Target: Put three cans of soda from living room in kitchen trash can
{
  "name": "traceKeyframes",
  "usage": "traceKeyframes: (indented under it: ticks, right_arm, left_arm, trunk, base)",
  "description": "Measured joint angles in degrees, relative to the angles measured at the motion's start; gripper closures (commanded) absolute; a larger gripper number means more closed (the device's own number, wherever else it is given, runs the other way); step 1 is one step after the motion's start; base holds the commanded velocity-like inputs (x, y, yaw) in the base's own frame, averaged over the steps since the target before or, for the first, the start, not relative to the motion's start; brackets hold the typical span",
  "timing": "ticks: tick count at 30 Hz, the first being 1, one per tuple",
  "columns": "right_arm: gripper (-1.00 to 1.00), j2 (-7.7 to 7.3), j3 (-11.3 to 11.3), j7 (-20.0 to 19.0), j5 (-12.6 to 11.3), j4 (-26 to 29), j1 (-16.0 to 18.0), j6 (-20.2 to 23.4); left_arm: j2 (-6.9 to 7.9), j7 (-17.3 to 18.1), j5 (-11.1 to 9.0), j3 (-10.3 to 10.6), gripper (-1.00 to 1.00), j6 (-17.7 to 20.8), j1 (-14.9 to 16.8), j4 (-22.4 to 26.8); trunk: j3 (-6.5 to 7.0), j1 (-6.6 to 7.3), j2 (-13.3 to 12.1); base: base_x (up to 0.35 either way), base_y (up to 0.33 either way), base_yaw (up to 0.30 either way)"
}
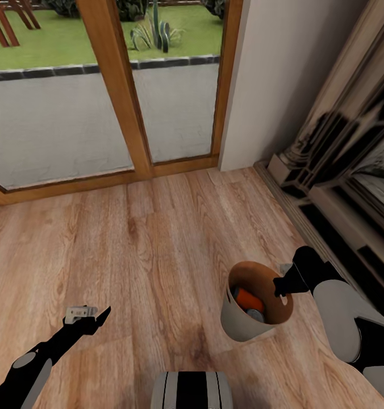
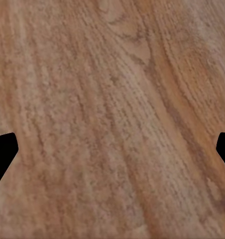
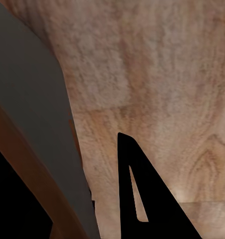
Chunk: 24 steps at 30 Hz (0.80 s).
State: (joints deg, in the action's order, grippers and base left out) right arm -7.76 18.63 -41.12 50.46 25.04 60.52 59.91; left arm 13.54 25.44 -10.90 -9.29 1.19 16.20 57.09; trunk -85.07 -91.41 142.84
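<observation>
Inside the trash can (image 1: 254, 309) an orange can (image 1: 248, 297) lies half hidden by the rim, and a grey shape just beside it is too small to name. The right claw (image 1: 283, 284) sits at the trash can's rim — whether its jaws clamp the wall cannot be told. In the left wrist view only two black fingertips (image 2: 2, 152) show, cut off by the edges. The fireplace (image 1: 351, 170) beyond the trash can is cut off too — blurred.

Trash can (image 1: 246, 326): small grey cylinder w/ brown inside, tilted, mouth up, above the light wood floor. Right gripper (image 1: 281, 284) at its rim, can't tell whether clamped on it. An orange soda can (image 1: 248, 297) w/ grey top lies on its side inside.
</observation>
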Motion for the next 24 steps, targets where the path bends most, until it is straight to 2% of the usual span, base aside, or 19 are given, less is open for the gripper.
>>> traceKeyframes:
  ticks: [3, 8, 18, 19, 20, 21, 23, 24]
  right_arm:
    - [1.00, 0.00, -0.01, 0.04, -0.02, -0.01, 0.00, 0.00]
    - [1.00, -2.25, 0.00, -4.13, -0.63, 0.22, 0.20, -0.06]
    - [1.00, -2.20, 0.04, -4.14, -0.54, 0.27, 0.20, -0.03]
    - [-1.00, -2.17, 0.07, -4.13, -0.45, 0.27, 0.22, -0.04]
    - [-1.00, -0.08, -0.12, 0.59, 4.13, 0.51, -0.04, -1.03]
    - [-1.00, 0.88, -0.04, 0.64, 4.17, 0.81, -0.05, -0.96]
    - [-1.00, 1.04, 0.28, 0.47, 1.07, 0.34, -0.08, -0.04]
    - [-1.00, 1.04, 0.31, 0.48, 0.97, 0.35, -0.08, -0.01]
  left_arm:
    - [0.00, 0.00, -0.02, 0.00, -1.00, -0.01, 0.00, -0.51]
    - [0.00, 0.00, -0.04, 0.01, -1.00, -0.06, 0.01, -0.90]
    - [0.00, 0.00, -0.05, 0.01, -1.00, 0.00, 0.01, -0.97]
    - [0.00, 0.00, -0.05, 0.01, -1.00, -0.01, 0.01, -0.97]
    - [0.00, 0.00, -0.04, 0.02, -1.00, -0.01, 0.02, -0.99]
    - [0.00, 0.00, -0.04, 0.02, -1.00, 0.00, 0.02, -1.00]
    - [-0.01, 0.00, -0.04, 0.04, -1.00, -0.01, 0.04, -1.05]
    - [-0.01, 0.00, -0.04, 0.04, -1.00, -0.01, 0.04, -1.06]
  trunk:
    - [0.00, 0.00, 0.00]
    - [-1.07, -0.33, 0.45]
    - [-1.07, -0.33, 0.45]
    - [-1.07, -0.33, 0.45]
    - [-1.09, -0.36, 0.44]
    - [-1.09, -0.36, 0.44]
    - [-1.09, -0.37, 0.44]
    - [-1.09, -0.37, 0.44]
  base:
    - [0.000, 0.000, 0.000]
    - [0.000, 0.000, 0.000]
    - [0.000, 0.000, 0.000]
    - [0.000, 0.000, 0.000]
    - [0.000, 0.000, 0.000]
    - [0.000, 0.000, 0.000]
    - [0.000, 0.000, 0.000]
    - [0.000, 0.000, 0.000]
